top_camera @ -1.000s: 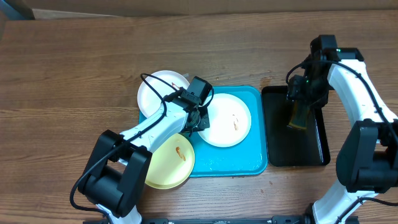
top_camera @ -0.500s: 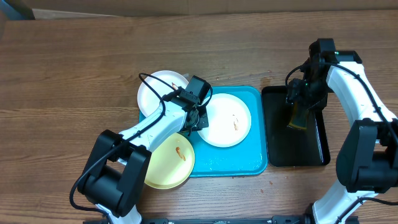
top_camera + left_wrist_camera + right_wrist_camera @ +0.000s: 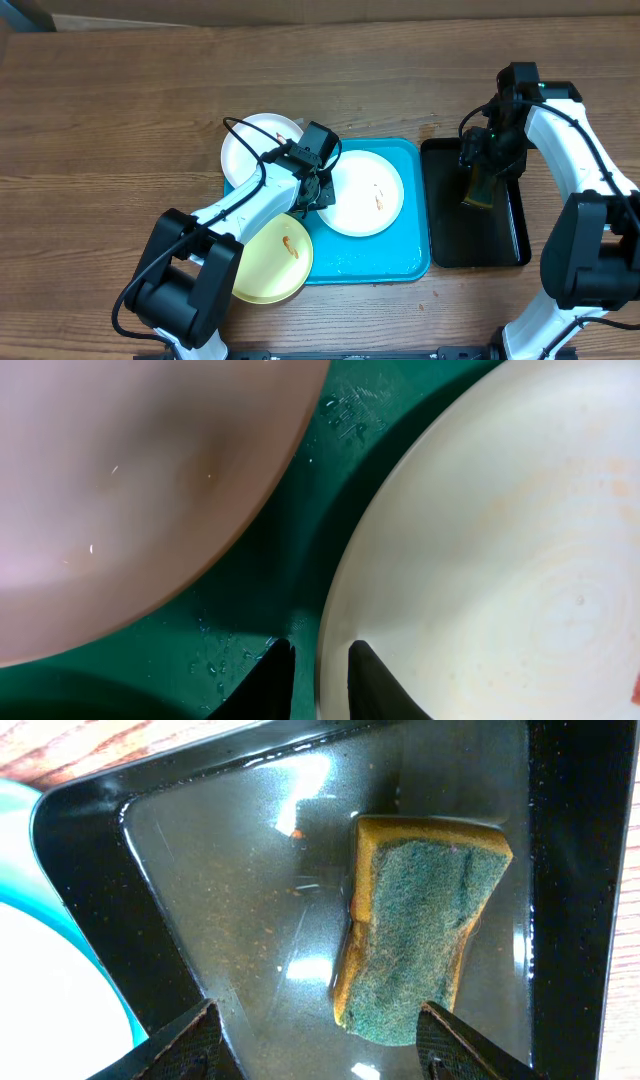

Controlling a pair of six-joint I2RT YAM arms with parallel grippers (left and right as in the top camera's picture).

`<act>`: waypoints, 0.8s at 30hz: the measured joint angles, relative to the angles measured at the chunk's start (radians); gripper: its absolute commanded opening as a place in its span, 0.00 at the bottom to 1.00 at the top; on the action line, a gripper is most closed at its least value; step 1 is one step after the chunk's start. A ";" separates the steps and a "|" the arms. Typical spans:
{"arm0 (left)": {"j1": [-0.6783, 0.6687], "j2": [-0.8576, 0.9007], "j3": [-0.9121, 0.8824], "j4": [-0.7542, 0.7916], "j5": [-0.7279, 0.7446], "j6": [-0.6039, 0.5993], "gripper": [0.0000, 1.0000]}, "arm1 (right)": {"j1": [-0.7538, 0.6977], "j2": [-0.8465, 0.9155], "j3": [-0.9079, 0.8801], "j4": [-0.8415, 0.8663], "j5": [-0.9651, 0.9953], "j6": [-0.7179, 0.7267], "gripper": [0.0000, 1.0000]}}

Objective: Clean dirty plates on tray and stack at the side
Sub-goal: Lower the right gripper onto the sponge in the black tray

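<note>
L claw (image 3: 312, 665) nearly shut, R claw (image 3: 320, 1040) wide — low

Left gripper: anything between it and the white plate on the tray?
Nothing visible. The left gripper straddles the rim of the white plate on the blue tray. The yellow plate and the other white plate lie off to the sides.

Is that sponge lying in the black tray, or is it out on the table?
In the tray. The sponge lies inside the black tray, green scouring side up, below the open right gripper.
</note>
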 measured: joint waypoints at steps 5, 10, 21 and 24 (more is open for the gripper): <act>0.000 0.000 0.000 0.000 -0.002 0.001 0.17 | 0.000 0.000 0.000 0.004 0.000 0.001 0.66; 0.000 0.000 0.000 0.000 -0.002 0.002 0.17 | 0.000 0.000 -0.022 0.033 0.000 0.000 0.68; 0.000 0.000 0.000 0.002 -0.002 0.023 0.19 | 0.005 0.000 -0.079 0.096 0.000 0.000 0.68; 0.000 0.000 0.000 0.002 -0.002 0.023 0.19 | 0.006 0.000 -0.079 0.101 0.001 0.000 0.68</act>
